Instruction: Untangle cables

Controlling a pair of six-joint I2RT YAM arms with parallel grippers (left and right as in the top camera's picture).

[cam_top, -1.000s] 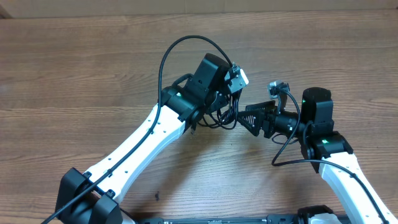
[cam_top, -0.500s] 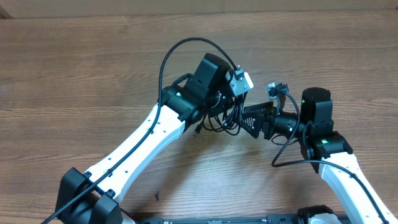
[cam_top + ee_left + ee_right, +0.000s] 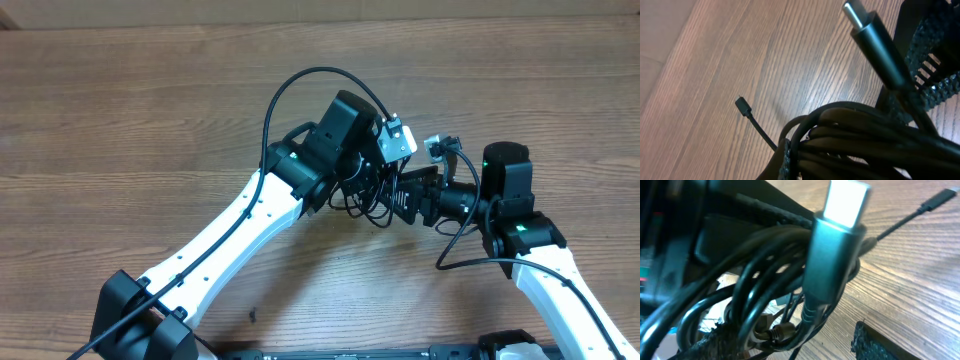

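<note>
Left claw [image 3: 368,180] clamped on cables [image 3: 354,206] | right claw [image 3: 398,194] spread wide, straddling them

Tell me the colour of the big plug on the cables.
Plug: dark grey shell, silver tip. Best in right wrist view.

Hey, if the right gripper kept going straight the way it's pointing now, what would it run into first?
The bundle of black cables, its metal-tipped USB plug foremost. The right gripper points straight at it with open jaws. Depth is unclear, so contact may be close.
</note>
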